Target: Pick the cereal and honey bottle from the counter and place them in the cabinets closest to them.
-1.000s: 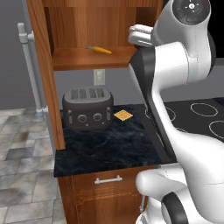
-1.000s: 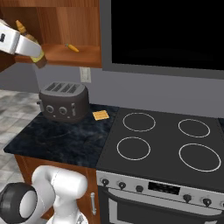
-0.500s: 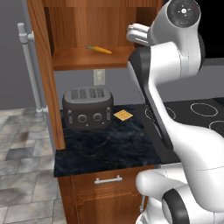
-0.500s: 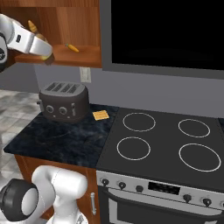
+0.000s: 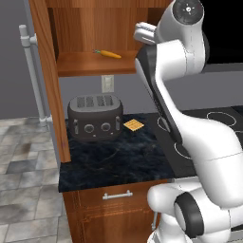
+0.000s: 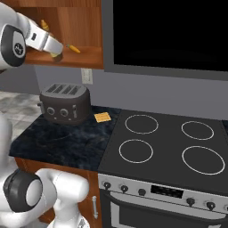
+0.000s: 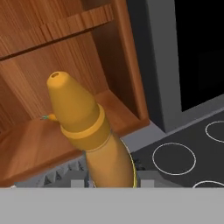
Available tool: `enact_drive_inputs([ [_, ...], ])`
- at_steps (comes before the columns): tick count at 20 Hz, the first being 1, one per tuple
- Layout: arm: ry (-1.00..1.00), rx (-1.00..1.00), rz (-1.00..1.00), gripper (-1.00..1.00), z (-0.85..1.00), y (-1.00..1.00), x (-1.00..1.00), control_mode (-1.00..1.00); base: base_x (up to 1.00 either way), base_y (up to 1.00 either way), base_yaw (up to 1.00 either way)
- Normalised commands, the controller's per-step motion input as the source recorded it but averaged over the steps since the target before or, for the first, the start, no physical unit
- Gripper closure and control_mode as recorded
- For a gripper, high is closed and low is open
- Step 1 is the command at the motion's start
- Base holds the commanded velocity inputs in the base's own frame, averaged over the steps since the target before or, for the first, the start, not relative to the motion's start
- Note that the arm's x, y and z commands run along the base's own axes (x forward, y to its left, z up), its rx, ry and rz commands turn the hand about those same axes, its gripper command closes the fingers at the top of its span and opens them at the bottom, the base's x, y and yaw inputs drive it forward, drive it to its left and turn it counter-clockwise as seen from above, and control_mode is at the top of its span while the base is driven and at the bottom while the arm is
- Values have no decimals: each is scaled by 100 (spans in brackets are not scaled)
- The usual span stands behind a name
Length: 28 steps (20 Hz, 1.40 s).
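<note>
In the hand view my gripper (image 7: 111, 179) is shut on the honey bottle (image 7: 83, 127), an amber bottle whose pointed yellow cap aims at the open cabinet (image 7: 48, 144). In the right base view the gripper (image 6: 54, 49) hangs at the front of that cabinet's shelf (image 6: 89, 53), and the bottle's yellow cap (image 6: 44, 25) shows just above the hand. In the left base view the hand (image 5: 144, 35) sits at the right side of the cabinet (image 5: 90, 64), above the dark counter (image 5: 118, 161). The cereal is out of view.
An orange carrot (image 5: 108, 53) (image 6: 73, 48) lies on the cabinet shelf. A dark toaster (image 5: 95, 116) (image 6: 64, 103) and a small flat orange square (image 5: 133, 125) (image 6: 102, 117) sit on the counter. The cabinet door (image 5: 47, 71) stands open on the left. The stove (image 6: 164, 142) is to the right.
The hand has carried the honey bottle to the right, closer to the open cabinet's shelf. The things on the counter have stayed put.
</note>
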Motion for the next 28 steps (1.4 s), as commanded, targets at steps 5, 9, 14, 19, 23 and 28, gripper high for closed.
enact_drive_inputs([
  [5, 1, 0, 0, 100, -4, 0, 44, -100, 0, 0, 0],
  [9, 0, 0, 0, 100, -1, 0, 46, -100, 0, 0, 0],
  [14, 0, 0, 0, 100, -15, 0, 42, -100, 0, 0, 0],
  [19, 0, 0, 0, 100, -15, 0, 36, -100, 0, 0, 0],
  [23, 0, 0, 0, 100, -2, 0, 39, -100, 0, 0, 0],
  [28, 0, 0, 0, 100, -3, 0, 46, -100, 0, 0, 0],
])
